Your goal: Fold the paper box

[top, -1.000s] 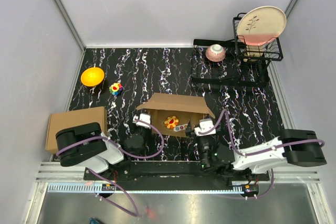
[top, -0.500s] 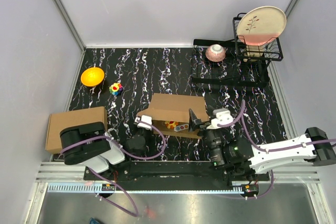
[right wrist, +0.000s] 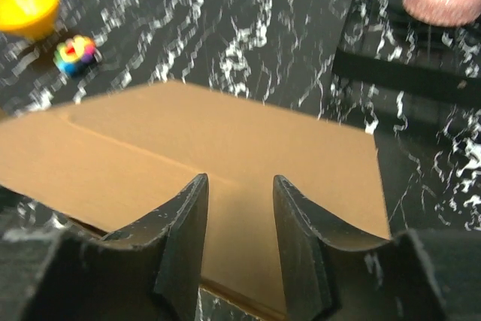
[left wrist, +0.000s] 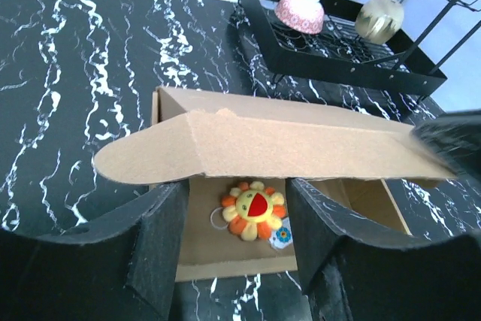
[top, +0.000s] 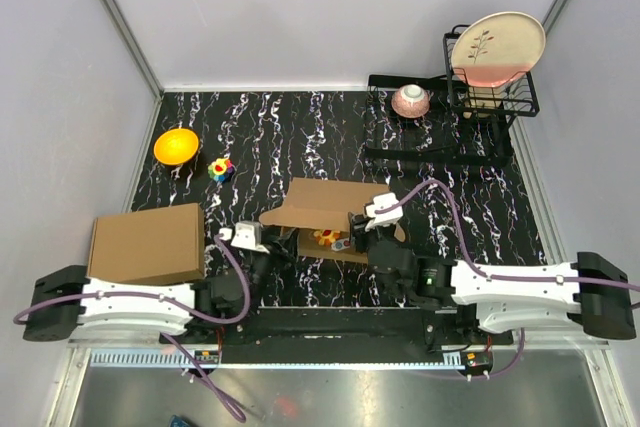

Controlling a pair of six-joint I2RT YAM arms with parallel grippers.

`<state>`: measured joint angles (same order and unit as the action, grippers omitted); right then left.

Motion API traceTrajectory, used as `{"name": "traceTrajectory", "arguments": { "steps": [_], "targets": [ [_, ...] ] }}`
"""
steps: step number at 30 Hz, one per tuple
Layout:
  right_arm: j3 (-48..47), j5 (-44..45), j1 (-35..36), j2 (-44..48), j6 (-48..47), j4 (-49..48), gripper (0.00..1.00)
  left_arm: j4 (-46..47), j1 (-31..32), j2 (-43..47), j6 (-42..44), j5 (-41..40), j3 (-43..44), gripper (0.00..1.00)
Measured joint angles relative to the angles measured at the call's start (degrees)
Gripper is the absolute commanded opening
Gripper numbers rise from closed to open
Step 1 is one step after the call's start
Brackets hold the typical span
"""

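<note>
The paper box (top: 335,215) sat on the table (top: 300,137) near its front edge, between the two arms, its base and walls already standing. Its lid (left wrist: 285,148) hung tilted over the opening and was not shut, so a sunflower toy (left wrist: 252,212) and a small tag (left wrist: 282,236) beside it showed through the gap at the front. By my judgement the folding was well along: what was left was to press the lid flat and tuck its front flap and side tabs into the walls. The left jaws stood wide apart in front of the gap, holding nothing. The right jaws hovered over the lid's top panel, part way apart, with no cardboard pinched between them. The cardboard was plain brown with no print, and the tag was too small to read. Further out were a second brown carton (top: 145,244) at the left, an orange bowl (top: 175,145), a colourful little toy (top: 221,169), and a black rack (top: 440,122) with a pink bowl (top: 411,100) and a plate (top: 497,47).
</note>
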<state>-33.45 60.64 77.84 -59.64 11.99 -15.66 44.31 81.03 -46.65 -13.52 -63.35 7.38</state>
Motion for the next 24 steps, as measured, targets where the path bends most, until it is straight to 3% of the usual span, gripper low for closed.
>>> {"name": "traceTrajectory", "arguments": {
  "steps": [7, 13, 17, 24],
  "targets": [
    [4.22, -6.54, -3.23, -6.91, 9.64, 3.13, 0.46, -36.63, 6.38, 16.63, -16.09, -6.78, 3.76, 0.59],
    [5.35, -8.44, -3.34, -8.44, 12.98, 3.52, 0.47, -60.19, 6.56, 18.49, -27.5, -8.68, 11.56, 0.62],
    [5.86, -9.05, -3.39, -7.91, 13.77, 3.58, 0.48, -66.99, 6.56, 18.27, -30.82, -10.82, 15.17, 0.65],
    [6.14, -10.82, -4.33, -8.13, 14.73, 3.54, 0.44, -68.81, 6.38, 16.63, -33.4, -14.69, 15.26, 0.76]
  ]
}}
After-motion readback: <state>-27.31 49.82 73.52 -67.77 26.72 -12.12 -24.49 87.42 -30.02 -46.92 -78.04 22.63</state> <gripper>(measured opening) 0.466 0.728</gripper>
